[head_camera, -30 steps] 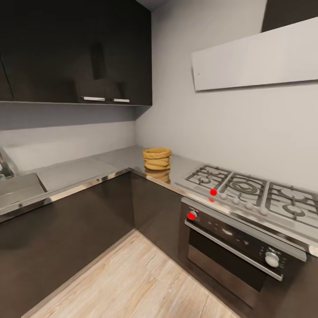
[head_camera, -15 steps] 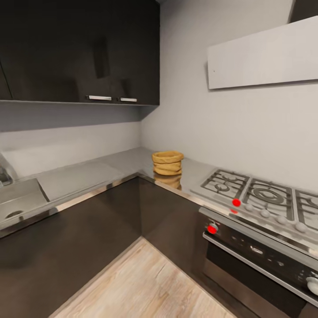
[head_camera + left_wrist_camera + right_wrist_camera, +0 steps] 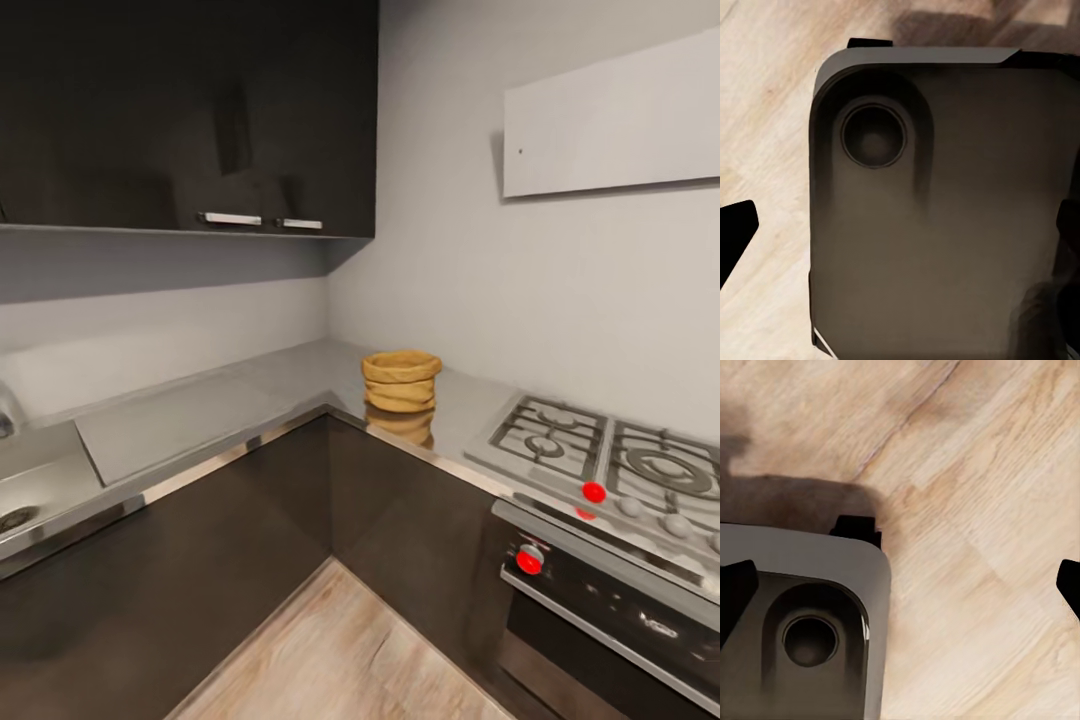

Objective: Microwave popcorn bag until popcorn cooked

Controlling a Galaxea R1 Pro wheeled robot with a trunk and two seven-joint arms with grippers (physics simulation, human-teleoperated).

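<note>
The mustard-yellow popcorn bag (image 3: pixel 401 380) stands upright on the grey metal countertop (image 3: pixel 200 415), near the inner corner and just left of the gas hob. Nothing touches it. The microwave is out of view. In the left wrist view my left gripper (image 3: pixel 900 232) hangs open over the robot's dark base, with black fingertips (image 3: pixel 735 236) at the picture's edges. My right gripper (image 3: pixel 900 585) is open too, above the wooden floor, and a fingertip (image 3: pixel 733 589) shows at each side.
A gas hob (image 3: pixel 600 460) with red-marked knobs sits over a built-in oven (image 3: pixel 620 610) at the right. A sink (image 3: pixel 25 490) lies at the far left. Dark wall cabinets (image 3: pixel 190 110) hang above the counter. Wooden floor (image 3: pixel 350 660) runs up to the corner cabinets.
The whole head picture has slid rightward and the corner looks nearer, so the camera has moved. The popcorn bag stays in its place on the countertop.
</note>
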